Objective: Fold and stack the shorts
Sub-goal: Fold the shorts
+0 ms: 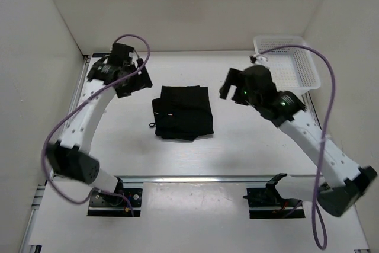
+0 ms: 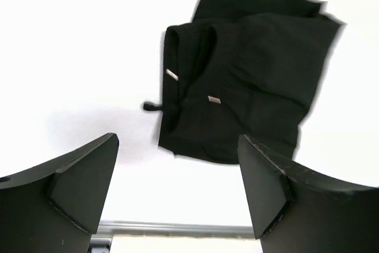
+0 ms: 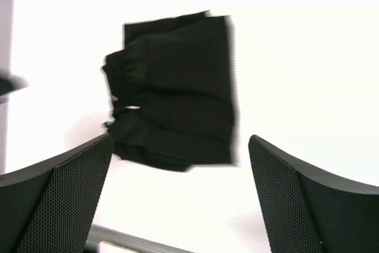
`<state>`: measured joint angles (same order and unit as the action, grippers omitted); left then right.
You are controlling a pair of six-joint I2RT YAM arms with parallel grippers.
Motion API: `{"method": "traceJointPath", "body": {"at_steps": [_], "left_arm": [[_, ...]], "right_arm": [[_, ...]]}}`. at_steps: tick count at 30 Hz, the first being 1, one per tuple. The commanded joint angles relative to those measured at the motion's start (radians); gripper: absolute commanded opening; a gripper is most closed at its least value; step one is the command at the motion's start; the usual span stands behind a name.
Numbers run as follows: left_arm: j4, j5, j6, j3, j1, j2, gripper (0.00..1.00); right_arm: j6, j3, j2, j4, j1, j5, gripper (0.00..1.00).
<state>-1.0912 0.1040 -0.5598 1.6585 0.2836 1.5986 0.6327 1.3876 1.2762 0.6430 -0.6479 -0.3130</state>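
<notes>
Running along the near edge: a silver metal rail [image 1: 201, 179], with both black arm bases bolted to it, on a plain matte white tabletop [image 1: 195, 152].
Cables: a purple cable [image 1: 53, 134] loops out from the left arm, and a second purple cable [image 1: 331, 81] arcs over the right arm.
Task item: the folded black soft fabric shorts [image 1: 182, 112] lie flat in a rough square at the middle of the table, between the two grippers and touching neither.
Drawstring: a thin black cord with small silver tips [image 2: 172, 75] shows at the gathered waistband, and its knotted end lies on the table just off the fabric.
Left gripper [image 1: 133, 82]: held above the table left of the shorts; in its wrist view the black fingers [image 2: 77, 182] are spread wide, with the shorts showing between them.
Right gripper [image 1: 234, 87]: held right of the shorts; its mesh-textured fingers [image 3: 65, 194] are likewise spread wide.
Lights: small green lamps [image 1: 283, 103] glow on the right arm.
Far right corner: a white plastic mesh basket [image 1: 299, 69].
Room: plain white walls [image 1: 177, 4] close in the left, far and right edges.
</notes>
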Motion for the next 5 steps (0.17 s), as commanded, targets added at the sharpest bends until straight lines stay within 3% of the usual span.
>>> {"method": "traceJointPath", "body": {"at_steps": [1,5], "left_arm": [[-0.058,0.059,-0.015,-0.072,0.000,-0.242,0.93],[-0.067,0.098,-0.034,-0.199,0.000,-0.458,0.93]], "right_arm": [[-0.004,-0.125,-0.112,0.173,0.004,-0.188,0.99],[0.015,-0.251,-0.302,0.215,0.013,-0.253,0.99]]}}
